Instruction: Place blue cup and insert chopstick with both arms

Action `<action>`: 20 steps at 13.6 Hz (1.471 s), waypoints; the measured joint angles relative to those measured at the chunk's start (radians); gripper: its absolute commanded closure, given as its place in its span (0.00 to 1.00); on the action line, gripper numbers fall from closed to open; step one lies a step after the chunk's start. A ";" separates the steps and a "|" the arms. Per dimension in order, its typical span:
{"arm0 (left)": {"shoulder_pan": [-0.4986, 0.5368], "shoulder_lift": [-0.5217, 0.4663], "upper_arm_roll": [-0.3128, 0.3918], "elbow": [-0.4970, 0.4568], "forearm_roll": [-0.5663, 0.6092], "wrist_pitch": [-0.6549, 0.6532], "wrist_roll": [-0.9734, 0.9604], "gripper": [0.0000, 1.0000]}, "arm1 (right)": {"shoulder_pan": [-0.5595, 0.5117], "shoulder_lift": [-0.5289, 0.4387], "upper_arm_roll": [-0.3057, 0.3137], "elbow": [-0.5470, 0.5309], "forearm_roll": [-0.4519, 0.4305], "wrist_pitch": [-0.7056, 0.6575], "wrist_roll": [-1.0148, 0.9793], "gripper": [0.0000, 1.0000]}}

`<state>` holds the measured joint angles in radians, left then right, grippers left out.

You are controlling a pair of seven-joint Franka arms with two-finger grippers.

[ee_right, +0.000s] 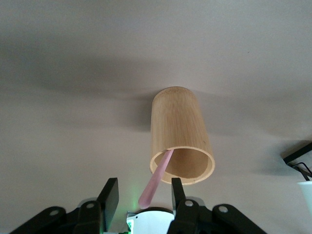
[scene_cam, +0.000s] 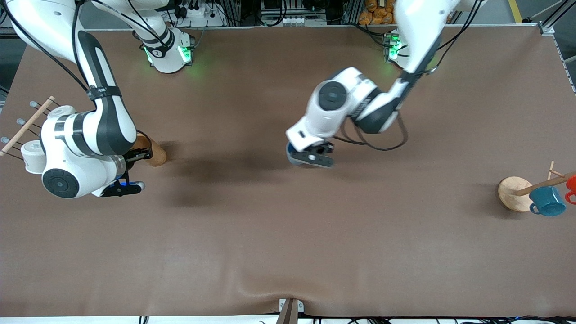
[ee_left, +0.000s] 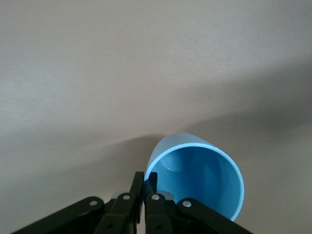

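Note:
The blue cup (scene_cam: 292,156) is held at its rim by my left gripper (scene_cam: 311,157), low over the middle of the table. In the left wrist view the fingers (ee_left: 139,184) pinch the cup's (ee_left: 200,178) wall and its open mouth faces the camera. I cannot tell whether it touches the table. My right gripper (scene_cam: 138,156) is at the mouth of a brown cylindrical holder (scene_cam: 155,155) toward the right arm's end. In the right wrist view my right gripper (ee_right: 143,195) is open, and the pale-pink chopstick (ee_right: 157,183) leans out of the holder (ee_right: 179,131) between the fingers.
A rack with a wooden dowel (scene_cam: 27,125) and white cups (scene_cam: 32,155) stands at the right arm's end. A mug tree with a round wooden base (scene_cam: 513,192), a teal mug (scene_cam: 546,201) and a red mug (scene_cam: 571,184) stands at the left arm's end.

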<state>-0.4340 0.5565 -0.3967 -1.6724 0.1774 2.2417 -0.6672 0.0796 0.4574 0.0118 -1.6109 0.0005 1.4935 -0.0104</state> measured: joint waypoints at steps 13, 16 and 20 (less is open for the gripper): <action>-0.161 0.105 0.071 0.164 0.038 -0.031 -0.217 0.00 | -0.010 -0.017 -0.007 0.014 -0.008 -0.067 -0.001 1.00; -0.095 -0.013 0.077 0.191 0.038 -0.165 -0.219 0.00 | -0.010 -0.077 -0.006 0.032 -0.008 -0.121 -0.001 1.00; 0.117 -0.233 0.081 0.196 0.040 -0.363 -0.115 0.00 | -0.005 -0.222 0.003 0.068 -0.007 -0.172 -0.020 1.00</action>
<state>-0.3175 0.3234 -0.3158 -1.4768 0.2173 1.8791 -0.7826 0.0743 0.2354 0.0146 -1.5425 -0.0063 1.3216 -0.0306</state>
